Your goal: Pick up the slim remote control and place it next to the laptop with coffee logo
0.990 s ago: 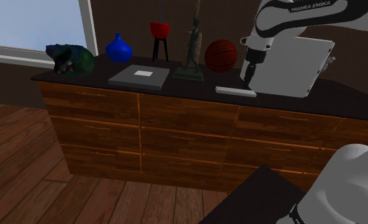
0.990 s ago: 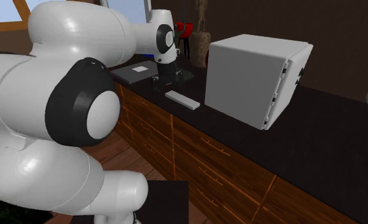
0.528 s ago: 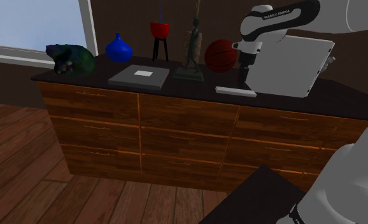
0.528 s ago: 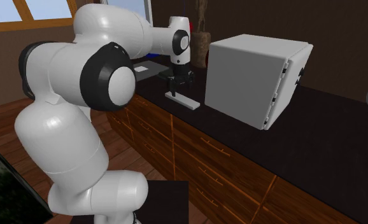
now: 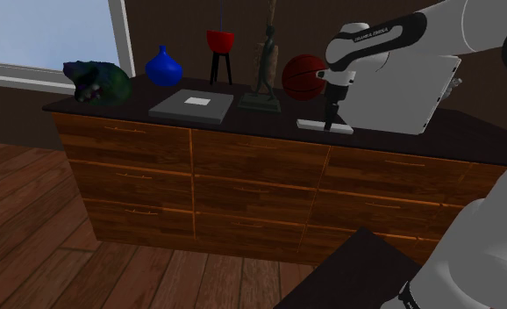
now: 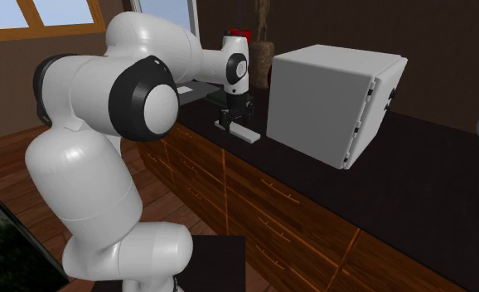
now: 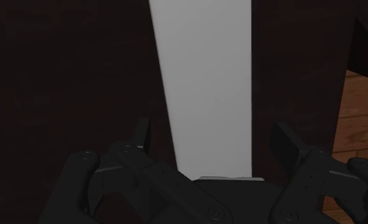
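Starting with the shoulder view: the hand (image 5: 331, 123) is down on the slim remote (image 5: 311, 125), a pale grey bar lying flat on the dark top of the desk (image 5: 471, 139). The remote sits just in front of a big white box (image 5: 401, 83) and well apart from the laptop (image 5: 191, 106), a flat grey slab with a white mark on its lid, toward that view's left. A basketball (image 5: 304, 76) and a dark figurine (image 5: 262, 70) stand further back, between the two. Second exterior view: the arm reaches across, with the hand low over the far half of the remote (image 6: 248, 133) beside the box (image 6: 329, 99). Wrist view: the hand (image 7: 214, 137) is released, fingers (image 7: 141, 137) spread to either side of the remote (image 7: 205, 76), a dark gap showing on each side, so nothing is gripped. Judgement: the approach looks done, while clamping, lifting, carrying across to the laptop and setting down are all left.
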